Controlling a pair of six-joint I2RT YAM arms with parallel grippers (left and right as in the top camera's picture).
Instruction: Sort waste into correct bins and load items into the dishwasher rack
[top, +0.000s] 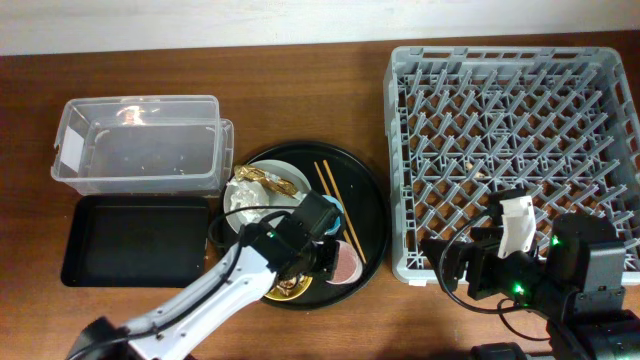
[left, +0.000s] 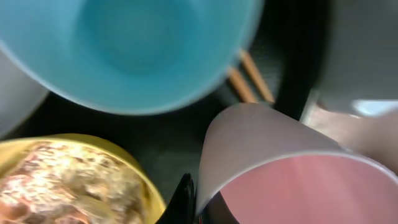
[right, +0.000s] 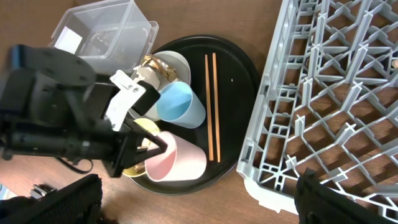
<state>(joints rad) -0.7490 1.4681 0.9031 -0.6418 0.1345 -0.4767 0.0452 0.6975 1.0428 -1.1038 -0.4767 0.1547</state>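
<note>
On the round black tray (top: 372, 215) are the pink cup (right: 183, 162) and the light blue cup (right: 183, 106), both upright, and two chopsticks (right: 211, 106). The yellow bowl (left: 74, 180) holds tan-brown scraps. The grey plate (top: 290, 180) carries the golden wrapper (top: 258, 178) and the white tissue (top: 245, 195). My left gripper (left: 199, 202) is clamped on the pink cup's (left: 298, 174) rim wall. My right gripper (right: 199, 205) is open and empty, above the table by the near left corner of the dishwasher rack (top: 510, 150).
The clear plastic tub (top: 140, 140) stands at the back left, with the shallow black rectangular tray (top: 135, 240) in front of it. The round tray lies between these bins and the rack. The left arm reaches over the round tray's front.
</note>
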